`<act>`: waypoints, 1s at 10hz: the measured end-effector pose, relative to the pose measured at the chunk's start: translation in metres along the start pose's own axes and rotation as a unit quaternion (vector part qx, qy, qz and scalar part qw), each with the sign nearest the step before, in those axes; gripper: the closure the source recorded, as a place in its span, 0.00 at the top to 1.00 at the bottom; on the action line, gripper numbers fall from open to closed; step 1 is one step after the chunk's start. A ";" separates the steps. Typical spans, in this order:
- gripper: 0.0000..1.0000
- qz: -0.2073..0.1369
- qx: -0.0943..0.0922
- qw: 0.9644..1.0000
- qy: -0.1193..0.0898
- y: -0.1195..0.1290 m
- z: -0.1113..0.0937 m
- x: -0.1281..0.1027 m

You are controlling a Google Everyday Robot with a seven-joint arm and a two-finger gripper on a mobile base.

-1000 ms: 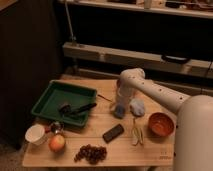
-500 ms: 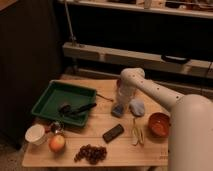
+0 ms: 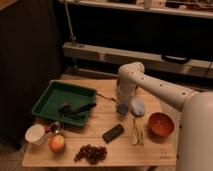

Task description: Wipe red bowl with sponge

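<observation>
Gripper (image 3: 122, 103): low over the middle of the worktop (image 3: 150, 151), pointing straight down at the end of the arm (image 3: 160, 90). Its fingers are closed, and the sponge (image 3: 121, 108) sits at their tips. It appears to be gripped, though the contact itself is hard to make out. The sponge looks to be clear of the worktop surface.

Sponge: mid-worktop, just beside a pale cloth (image 3: 138, 106) on its right. The vertical approach suits a small soft block lying flat and keeps the fingers off the cloth.

Red bowl (image 3: 161, 125): upright near the right front of the worktop, apart from the sponge and beyond the cloth. It is empty and its mouth is open to approach from above.

Other items: a green tray (image 3: 56, 94) at the left, holding dark utensils. A black block (image 3: 113, 132) lies in front of the sponge. An apple (image 3: 57, 143), grapes (image 3: 91, 152) and a white cup (image 3: 35, 134) stand along the front left. None lies between sponge and bowl.

Assessment: the pick-up step is at the grasp and wiping has not begun. The next move calls for a lift clear of the cloth, then travel right and forward to the bowl.

Risk: the cloth may be caught and dragged, and the bowl could slide under wiping pressure.
</observation>
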 end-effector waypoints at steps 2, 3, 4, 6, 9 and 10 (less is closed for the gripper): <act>0.00 -0.007 -0.021 0.999 0.025 0.012 -0.052 -0.029; 0.00 -0.010 -0.028 0.999 0.036 0.016 -0.073 -0.047; 0.00 -0.012 -0.028 0.999 0.043 0.022 -0.088 -0.067; 0.00 0.008 -0.007 0.998 0.055 0.054 -0.110 -0.113; 0.00 0.055 0.044 0.995 0.070 0.112 -0.106 -0.144; 0.00 0.074 0.066 0.992 0.075 0.129 -0.097 -0.150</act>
